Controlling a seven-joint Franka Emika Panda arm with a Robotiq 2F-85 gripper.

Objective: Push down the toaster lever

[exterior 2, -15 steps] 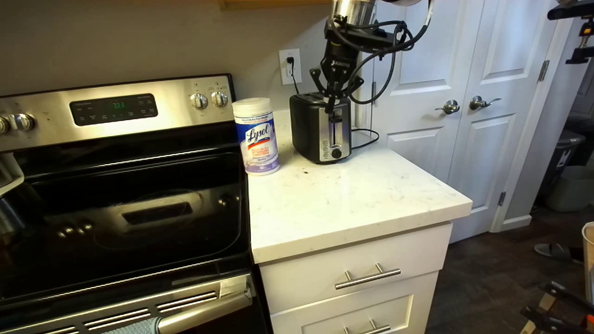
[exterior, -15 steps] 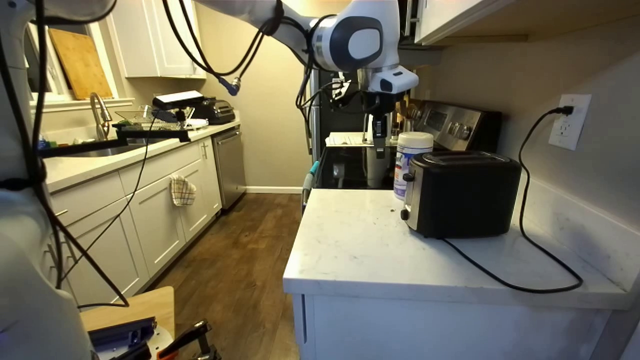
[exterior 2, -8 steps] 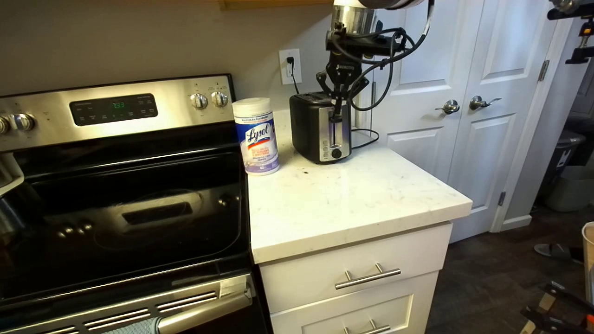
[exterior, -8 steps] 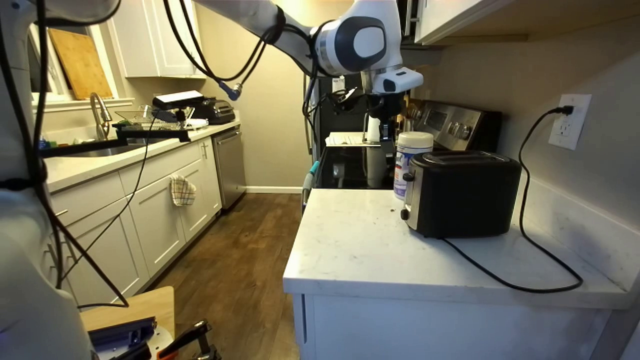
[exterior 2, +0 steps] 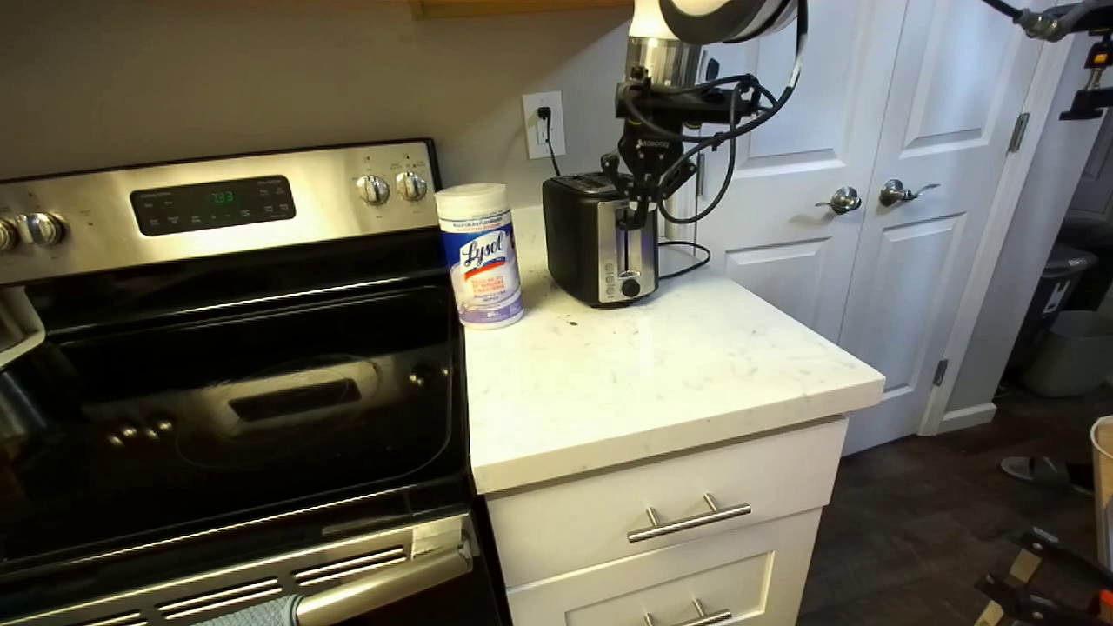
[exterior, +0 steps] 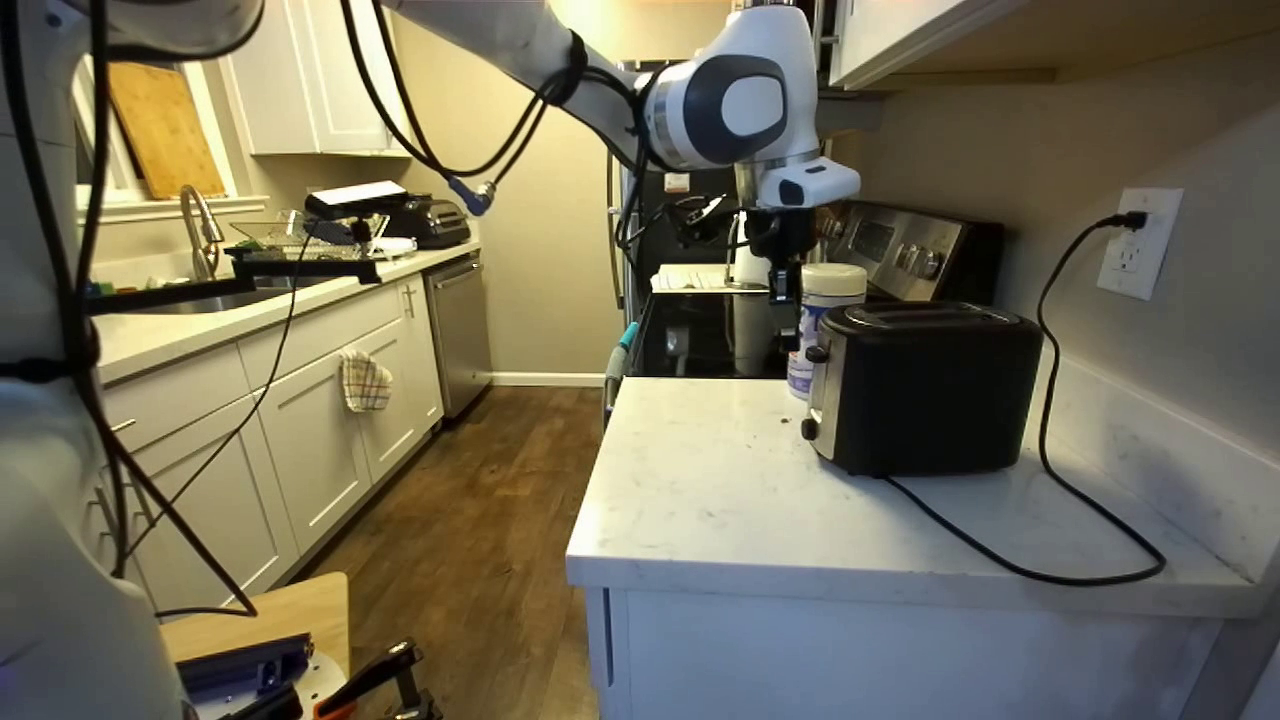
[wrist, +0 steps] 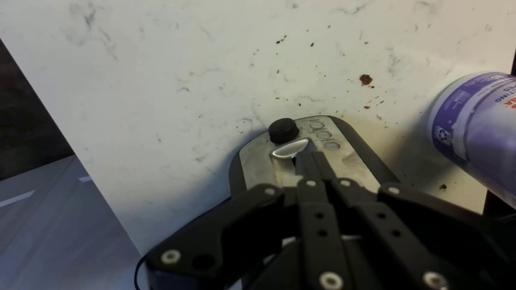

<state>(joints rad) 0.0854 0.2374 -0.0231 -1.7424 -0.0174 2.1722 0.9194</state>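
The black toaster (exterior: 935, 395) stands upright on the white counter and also shows in an exterior view (exterior 2: 576, 236). Its silver end face has a slot and a black knob (exterior 2: 630, 288). The lever (exterior: 818, 354) sticks out high on that face. In the wrist view the lever appears to be hidden by the gripper. My gripper (exterior: 789, 338) is shut and empty, pointing down just in front of the end face at about lever height. In an exterior view my gripper (exterior 2: 636, 219) hides the lever. I cannot tell whether they touch.
A white Lysol canister (exterior 2: 483, 261) stands beside the toaster and shows at the right of the wrist view (wrist: 481, 129). The stove (exterior 2: 261, 382) adjoins the counter (exterior: 710, 480). The black cord (exterior: 1060, 579) runs to a wall outlet (exterior: 1140, 243). An upper cabinet (exterior: 960, 45) hangs above.
My gripper has moved down and closer to the toaster's end face, from above and beside the lever to about its height. The toaster and canister have not moved.
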